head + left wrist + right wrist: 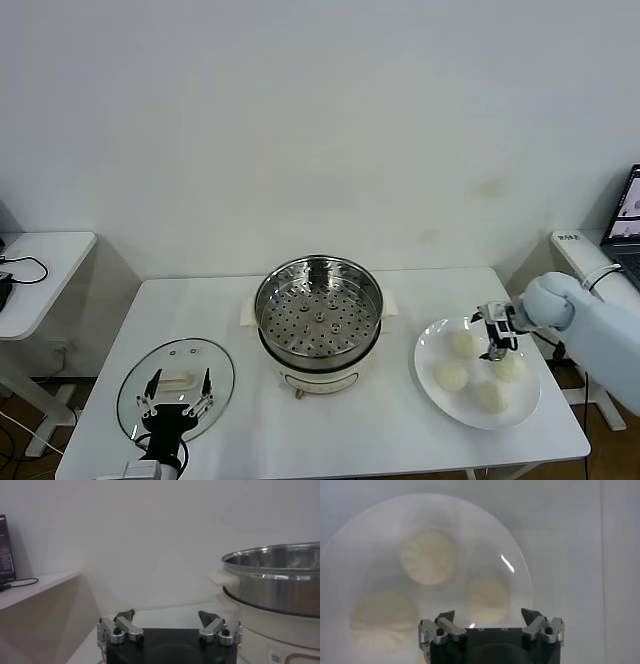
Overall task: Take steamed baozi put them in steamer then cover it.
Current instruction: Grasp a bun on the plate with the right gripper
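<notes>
- On the white plate [430,362], right side of the table [400,295], I count four baozi [452,376]; none moved to the steamer [318,318], so the task is barely begun.
- My right gripper [497,335] hangs over the plate among the buns, jaws spread wide, nothing between them.
- Steamer sits mid-table, tray bare, uncovered.
- The cover [176,386] lies flat on the table's left side, well apart from the pot.
- My left gripper [177,397] hovers at the cover's near edge, jaws wide, gripping nothing.
- Left to do: four transfers, then the lid.
- Room: clear lane between plate and pot; plate lies near the table's right and front edges, buns packed close.
</notes>
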`<state>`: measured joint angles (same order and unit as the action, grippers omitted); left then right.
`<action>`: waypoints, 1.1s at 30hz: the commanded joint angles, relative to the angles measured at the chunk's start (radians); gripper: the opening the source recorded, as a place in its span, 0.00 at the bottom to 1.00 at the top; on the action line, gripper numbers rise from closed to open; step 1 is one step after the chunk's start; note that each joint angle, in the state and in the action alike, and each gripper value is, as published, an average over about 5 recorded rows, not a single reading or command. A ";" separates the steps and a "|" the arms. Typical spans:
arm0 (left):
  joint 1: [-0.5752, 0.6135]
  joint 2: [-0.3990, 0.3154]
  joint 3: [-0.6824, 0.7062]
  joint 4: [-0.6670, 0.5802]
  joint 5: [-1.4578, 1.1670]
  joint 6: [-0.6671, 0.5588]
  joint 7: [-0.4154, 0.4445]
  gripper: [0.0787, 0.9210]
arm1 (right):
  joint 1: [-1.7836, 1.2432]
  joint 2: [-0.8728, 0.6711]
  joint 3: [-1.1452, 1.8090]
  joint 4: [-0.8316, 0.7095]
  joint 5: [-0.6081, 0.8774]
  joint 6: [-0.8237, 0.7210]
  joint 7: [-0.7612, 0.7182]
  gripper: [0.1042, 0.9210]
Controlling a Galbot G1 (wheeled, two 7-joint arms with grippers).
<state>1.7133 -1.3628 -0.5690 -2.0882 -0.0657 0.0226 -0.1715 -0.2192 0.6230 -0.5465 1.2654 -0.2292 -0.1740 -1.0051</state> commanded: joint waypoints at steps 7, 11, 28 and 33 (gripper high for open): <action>0.000 -0.002 -0.007 0.003 -0.001 0.001 -0.001 0.88 | 0.046 0.097 -0.060 -0.100 -0.033 -0.004 -0.030 0.85; 0.000 -0.003 -0.008 0.004 -0.001 0.001 -0.001 0.88 | 0.044 0.103 -0.055 -0.107 -0.038 -0.008 -0.026 0.80; 0.007 -0.003 -0.005 -0.004 0.000 0.002 -0.001 0.88 | 0.022 0.083 -0.021 -0.113 -0.053 -0.016 -0.042 0.67; 0.012 -0.001 -0.007 -0.009 0.000 0.002 -0.001 0.88 | 0.017 0.080 -0.015 -0.109 -0.051 -0.014 -0.049 0.60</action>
<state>1.7232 -1.3644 -0.5754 -2.0934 -0.0661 0.0245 -0.1721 -0.2029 0.7030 -0.5648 1.1612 -0.2772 -0.1881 -1.0502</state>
